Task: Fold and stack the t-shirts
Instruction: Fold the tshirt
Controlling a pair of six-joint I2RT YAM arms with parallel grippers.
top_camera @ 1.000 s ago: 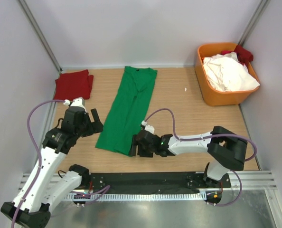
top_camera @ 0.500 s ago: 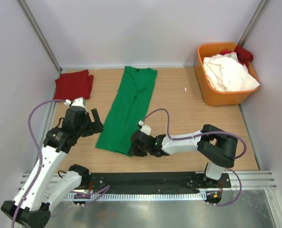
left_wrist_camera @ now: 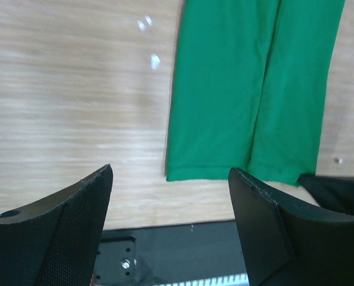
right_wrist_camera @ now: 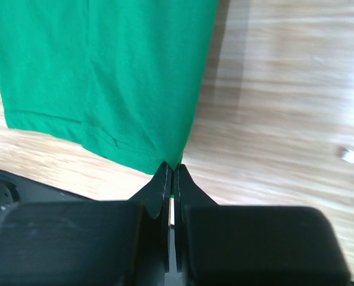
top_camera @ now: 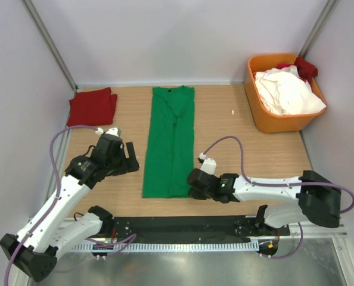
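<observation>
— Wooden counter (top_camera: 236,143) between pale walls: what lies on it?

— A green t-shirt (top_camera: 171,143), laid flat as one long narrow strip. It runs from the far edge down toward the arms, collar at the far end and hem at the near end.

— And the others?

— A dark red t-shirt (top_camera: 92,106) sits folded in the far left corner, well apart from the green one. At the far right an orange bin (top_camera: 266,122) holds crumpled white shirts (top_camera: 284,92), with a red shirt (top_camera: 303,65) at its back rim.

— The right pincer (top_camera: 193,186)?

— Low over the counter at the hem's near right corner. In the wrist view its jaws are pressed together with a sliver of green cloth pinched between them.

— The left pincer (top_camera: 129,159)?

— Spread wide and holding nothing. It hangs above bare wood just left of the strip, and its camera looks down on the hem's near left corner.
</observation>
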